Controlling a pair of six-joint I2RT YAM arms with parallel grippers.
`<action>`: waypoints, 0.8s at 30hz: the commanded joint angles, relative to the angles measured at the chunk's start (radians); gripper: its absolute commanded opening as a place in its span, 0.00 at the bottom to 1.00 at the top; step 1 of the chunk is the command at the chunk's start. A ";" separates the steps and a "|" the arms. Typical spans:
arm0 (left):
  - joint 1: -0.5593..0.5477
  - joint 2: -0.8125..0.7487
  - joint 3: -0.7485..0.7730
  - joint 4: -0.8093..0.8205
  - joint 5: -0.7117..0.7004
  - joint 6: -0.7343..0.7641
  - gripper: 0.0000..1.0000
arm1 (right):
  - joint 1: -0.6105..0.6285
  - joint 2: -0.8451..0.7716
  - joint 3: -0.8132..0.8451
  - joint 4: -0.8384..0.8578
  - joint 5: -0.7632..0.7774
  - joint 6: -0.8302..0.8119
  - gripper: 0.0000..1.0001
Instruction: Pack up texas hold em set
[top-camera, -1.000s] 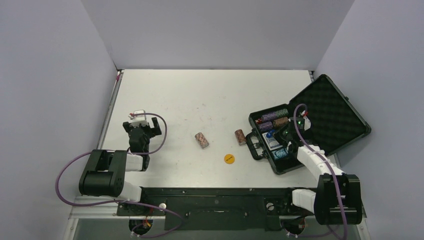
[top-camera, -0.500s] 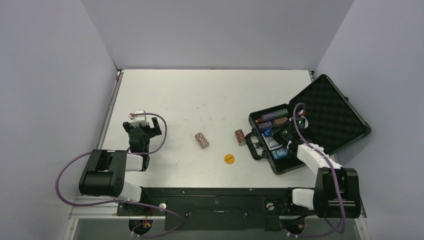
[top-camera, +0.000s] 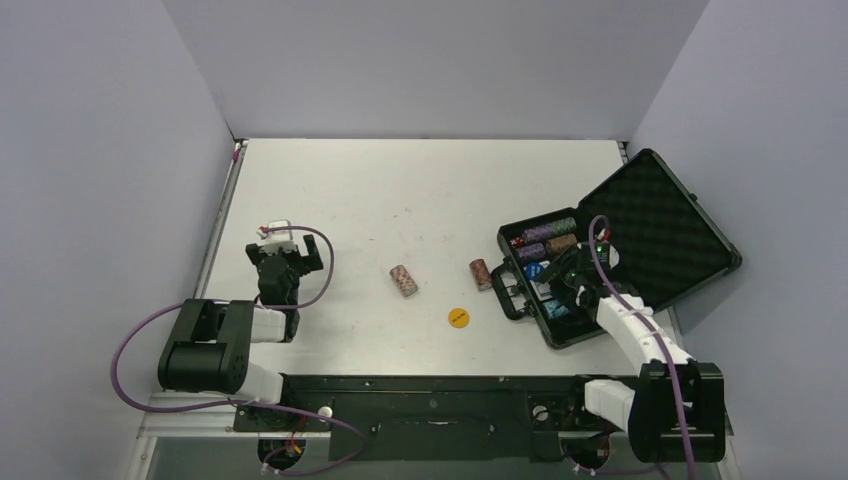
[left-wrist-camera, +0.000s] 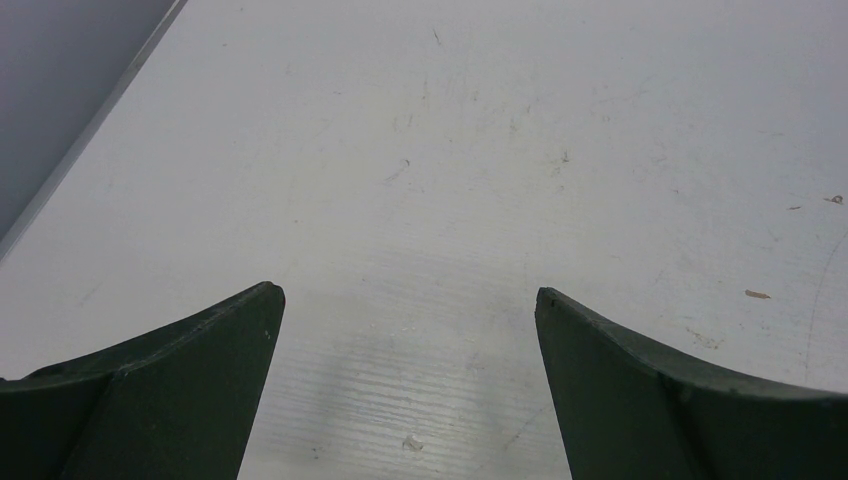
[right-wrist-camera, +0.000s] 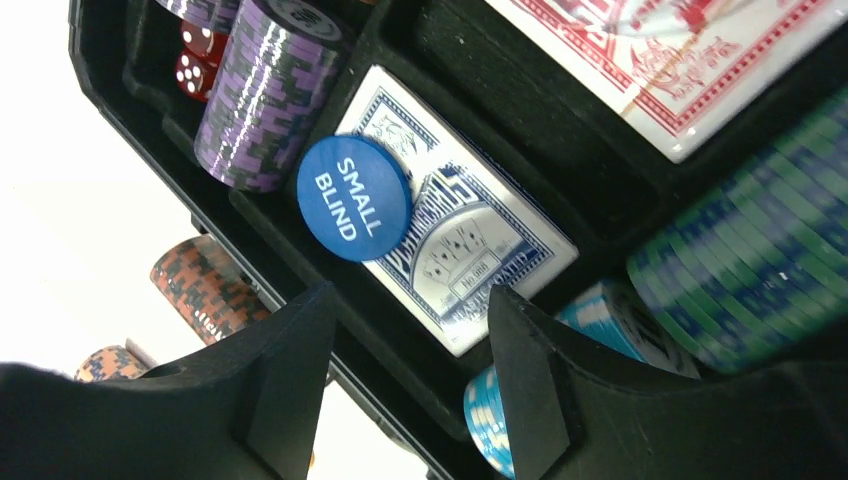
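The black foam-lined case (top-camera: 660, 225) lies open at the right. In it I see purple chips (right-wrist-camera: 262, 95), red dice (right-wrist-camera: 192, 60), a blue card deck (right-wrist-camera: 470, 250), a red deck (right-wrist-camera: 700, 60), and light blue (right-wrist-camera: 620, 310) and green-blue chips (right-wrist-camera: 760, 270). A blue "SMALL BLIND" disc (right-wrist-camera: 354, 197) rests on the blue deck. My right gripper (right-wrist-camera: 410, 295) hangs open just above it, holding nothing. On the table lie two chip stacks (top-camera: 403, 280) (top-camera: 482, 274) and a yellow disc (top-camera: 458, 318). My left gripper (left-wrist-camera: 408, 295) is open over bare table, far left.
The case handle (top-camera: 507, 297) faces the table's middle, close to the nearer chip stack. Grey walls close in the table on the left, back and right. The left arm (top-camera: 215, 340) rests near the front left edge.
My right gripper has opened and let go of the blue disc, which now lies on the blue deck. The right arm drew back slightly. The left arm has not moved.
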 joint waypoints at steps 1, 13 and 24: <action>-0.003 0.003 0.023 0.050 -0.004 0.001 0.96 | 0.001 -0.069 0.010 -0.229 0.109 -0.054 0.55; -0.003 0.002 0.023 0.050 -0.003 0.002 0.96 | 0.141 -0.232 0.142 -0.420 0.232 -0.121 0.56; -0.003 0.003 0.023 0.050 -0.004 0.002 0.96 | 0.460 -0.215 0.228 -0.457 0.366 -0.001 0.55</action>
